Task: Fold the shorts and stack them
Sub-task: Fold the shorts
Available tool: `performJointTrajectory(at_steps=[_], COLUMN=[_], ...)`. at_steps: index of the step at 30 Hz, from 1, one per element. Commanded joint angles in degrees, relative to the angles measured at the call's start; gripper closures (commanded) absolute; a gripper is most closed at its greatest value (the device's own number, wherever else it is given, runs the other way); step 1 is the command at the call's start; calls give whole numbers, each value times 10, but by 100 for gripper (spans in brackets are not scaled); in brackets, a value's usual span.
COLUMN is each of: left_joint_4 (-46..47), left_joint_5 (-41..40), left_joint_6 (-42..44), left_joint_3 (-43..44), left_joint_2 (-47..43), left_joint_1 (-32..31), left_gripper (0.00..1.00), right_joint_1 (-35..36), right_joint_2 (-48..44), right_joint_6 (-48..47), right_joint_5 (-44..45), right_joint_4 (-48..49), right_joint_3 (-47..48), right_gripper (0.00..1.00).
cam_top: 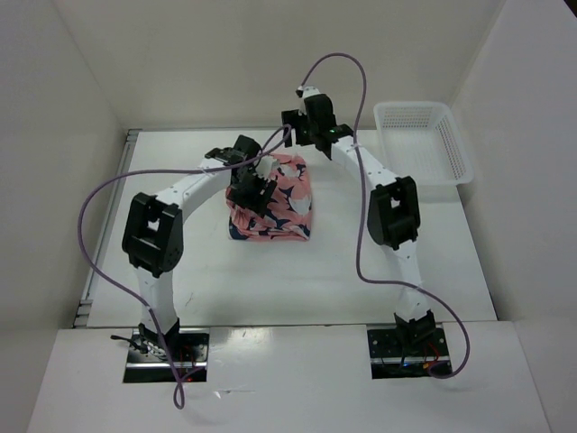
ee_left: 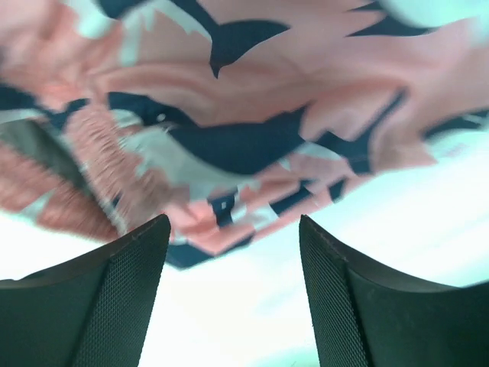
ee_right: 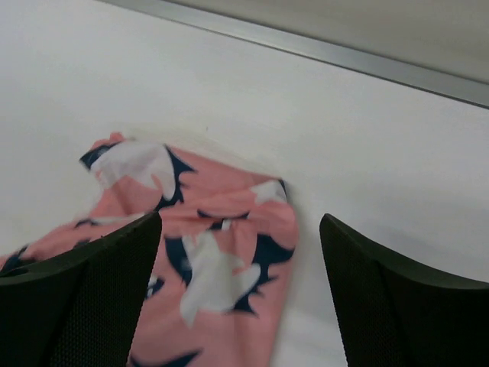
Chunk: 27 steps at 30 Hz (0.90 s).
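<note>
Shorts [cam_top: 275, 206] sit folded just ahead of L fingers [ee_left: 114, 298] & R fingers [ee_right: 76, 298], both apart, empty; low move could snag, undo fold.

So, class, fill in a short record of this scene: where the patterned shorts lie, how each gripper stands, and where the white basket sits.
Garment: salmon-pink fabric shorts with a navy and white bird print, folded into a compact bundle mid-table
Left arm: left gripper open, holding nothing, close over the bundle
Right arm: right gripper open, holding nothing, above the bundle's far corner
Container: white plastic mesh basket at the far right of the table, apart from the shorts
Surface: white table
</note>
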Motion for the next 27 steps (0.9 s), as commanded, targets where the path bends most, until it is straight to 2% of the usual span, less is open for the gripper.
performJointTrajectory(at_steps=[1,5,9,12,13,16,19,24,26,27], left_joint_4=[-22,-1,40,54,54,79,86,91,91,91], left_joint_5=[19,-10,-116,-109,-87,-64,-56,-55,-46,-33], left_joint_6=[2,2,2,2,2,2,2,2,2,2], left_joint_3=[39,28,-23,-66,-79,-139,-189,-226,-226,-226], left_joint_2=[-80,-130,-182,-223,-234,-294,-329,-386,-400,-400], left_joint_1=[0,39,95,143,185,264,309,346,355,362], left_gripper=[24,24,20,19,19,18,14,11,11,10], right_joint_1=[1,1,6,6,6,-17,-54,-91,-99,-99], right_joint_2=[-136,-243,-360,-404,-433,-492,-540,-594,-613,-622], right_joint_6=[-36,-71,-138,-204,-214,-229,-215,-210,-198,-177], right_joint_5=[-29,-50,-49,-24,-8,-13,-38,-89,-89,-56], right_joint_4=[-9,-31,-91,-164,-179,-222,-254,-298,-309,-309], right_joint_3=[-72,-227,-339,-397,-420,-457,-464,-475,-482,-487], right_gripper=[10,0,0,0,0,0,0,0,0,0])
